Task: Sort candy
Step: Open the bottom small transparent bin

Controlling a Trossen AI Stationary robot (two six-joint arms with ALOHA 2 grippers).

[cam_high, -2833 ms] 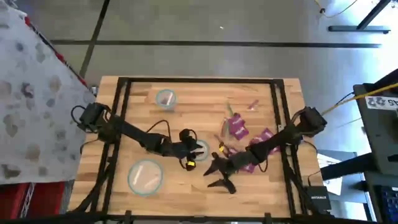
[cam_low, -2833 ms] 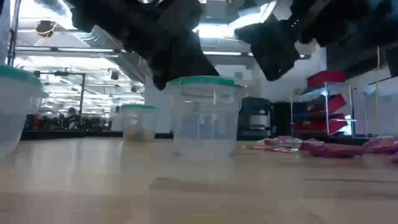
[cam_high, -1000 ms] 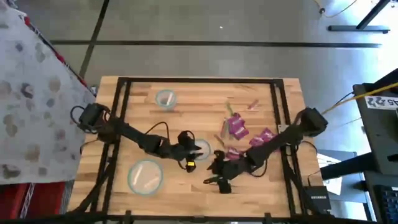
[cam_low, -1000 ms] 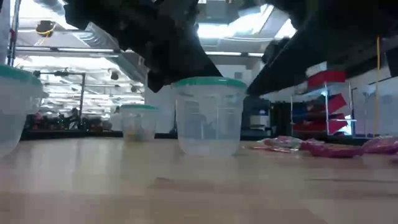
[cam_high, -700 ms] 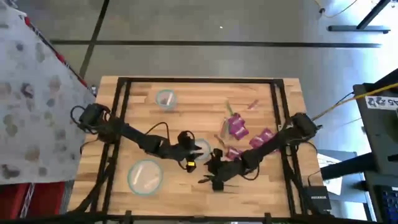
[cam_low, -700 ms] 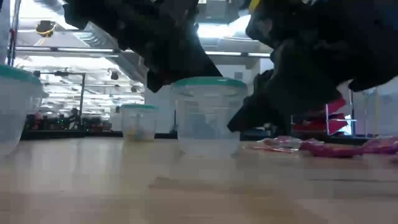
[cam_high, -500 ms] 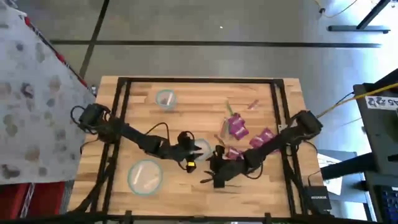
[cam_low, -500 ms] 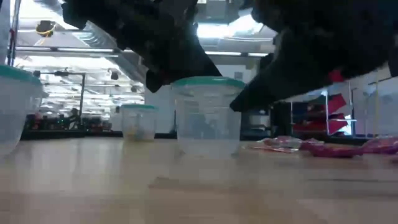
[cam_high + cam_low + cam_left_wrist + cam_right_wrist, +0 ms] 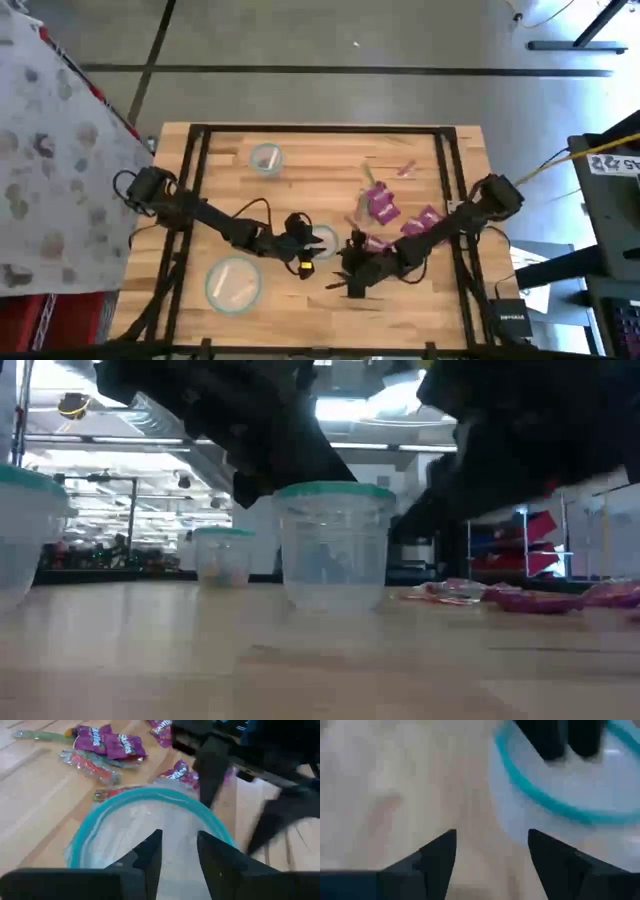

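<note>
Since a few seconds back, the right gripper (image 9: pixel 347 283) has slid in toward the middle bowl (image 9: pixel 322 240), and it now sits low just beside it with its fingers about half open and nothing in them. The left gripper (image 9: pixel 306 239) hangs over that bowl's rim with its fingers partly apart, also holding nothing, while the candy (image 9: pixel 380 205) lies in a loose pile on the table, on the right arm's side of the bowl. Both claws are very close together, so they could bump, or the right one could knock the light bowl away.
</note>
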